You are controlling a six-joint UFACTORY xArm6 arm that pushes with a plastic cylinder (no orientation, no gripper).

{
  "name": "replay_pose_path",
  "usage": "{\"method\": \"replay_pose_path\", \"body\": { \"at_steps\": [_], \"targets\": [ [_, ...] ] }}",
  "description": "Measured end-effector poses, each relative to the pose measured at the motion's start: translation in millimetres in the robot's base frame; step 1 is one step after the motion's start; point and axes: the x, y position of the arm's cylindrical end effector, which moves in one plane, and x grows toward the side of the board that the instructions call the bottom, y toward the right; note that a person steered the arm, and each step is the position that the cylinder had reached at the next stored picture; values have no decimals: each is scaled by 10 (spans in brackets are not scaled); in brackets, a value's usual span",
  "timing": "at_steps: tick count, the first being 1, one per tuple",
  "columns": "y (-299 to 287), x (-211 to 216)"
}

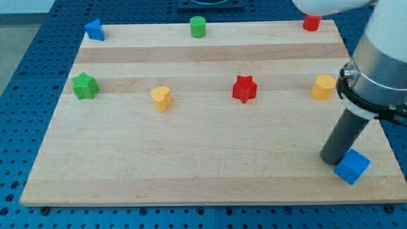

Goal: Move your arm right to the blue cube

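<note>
A blue cube [351, 167] lies near the bottom right corner of the wooden board [210, 172]. My tip [332, 159] stands on the board just to the left of the cube, touching or almost touching its left side. The dark rod rises from there to the grey arm at the view's right edge.
A yellow block [323, 86] lies above the tip at the right. A red star [244, 88] and a yellow heart [161, 98] lie mid-board. A green star [84, 86] is at the left. A blue block [95, 29], a green cylinder [198, 27] and a red block [311, 23] line the top edge.
</note>
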Motion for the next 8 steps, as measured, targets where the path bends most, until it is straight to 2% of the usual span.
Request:
{"method": "replay_pose_path", "body": {
  "at_steps": [2, 3, 5, 7, 8],
  "targets": [
    [-55, 3],
    [-485, -19],
    [-946, -248],
    [-887, -335],
    [-441, -379]
  ]
}}
